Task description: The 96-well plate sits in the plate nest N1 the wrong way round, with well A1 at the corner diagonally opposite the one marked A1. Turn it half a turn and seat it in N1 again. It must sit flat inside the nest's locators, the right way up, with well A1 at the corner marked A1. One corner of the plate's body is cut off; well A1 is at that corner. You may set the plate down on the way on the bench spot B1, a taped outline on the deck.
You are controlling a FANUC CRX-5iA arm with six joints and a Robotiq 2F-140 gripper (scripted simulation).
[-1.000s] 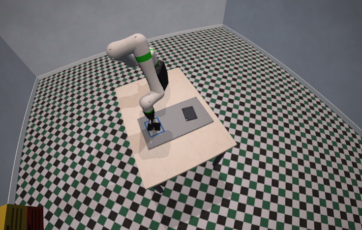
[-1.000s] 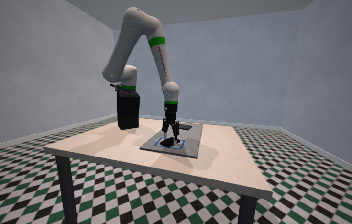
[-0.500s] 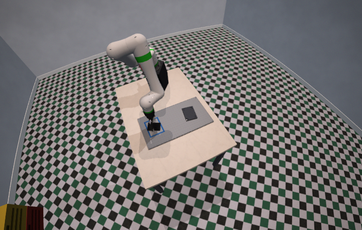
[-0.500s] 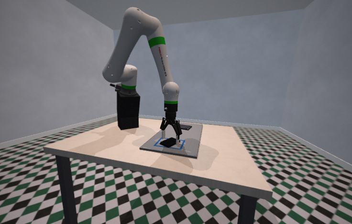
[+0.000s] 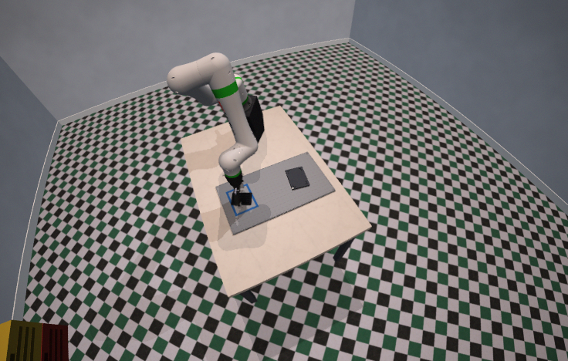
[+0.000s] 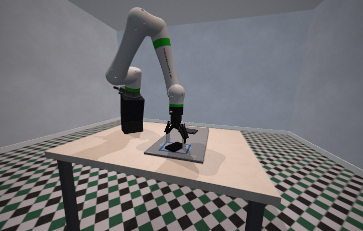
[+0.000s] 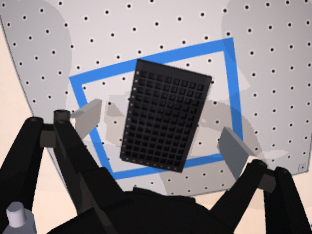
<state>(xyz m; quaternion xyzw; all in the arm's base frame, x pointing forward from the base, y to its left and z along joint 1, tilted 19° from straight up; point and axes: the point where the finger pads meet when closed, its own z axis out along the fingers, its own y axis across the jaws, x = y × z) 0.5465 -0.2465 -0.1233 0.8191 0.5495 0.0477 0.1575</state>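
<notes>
Right now my gripper point(image 7: 161, 124) hangs straight over the 96-well plate point(image 7: 166, 113), jaws spread to their widest and holding nothing. The plate lies flat, wells up, inside the blue taped outline of bench spot B1 point(image 7: 88, 80), skewed a little against the tape, so its corners sit closer to the blue lines than its sides do. Only a far corner and a near corner of it overlap the tape that I can see.

What matters for my next move is how the plate lies between the fingertips. In the wrist view its long axis runs up and away from me, tilted slightly clockwise, and the two pads stand either side of its long edges, apart from them, near its closer half. So the jaws straddle the short width. Any fresh grip from this pose would close across that width again.

I judge this is the regrasp stop: to get the half turn, I would rotate the wrist over the plate before coming down again, keeping the closing line square to the long edges despite the skew. I cannot make out the cut-off corner at this resolution.

Plate nest N1 point(image 5: 296, 177) sits at the far end of the grey deck point(image 5: 272, 193) from B1, well apart from the plate, dark and unoccupied as far as I can tell.
</notes>
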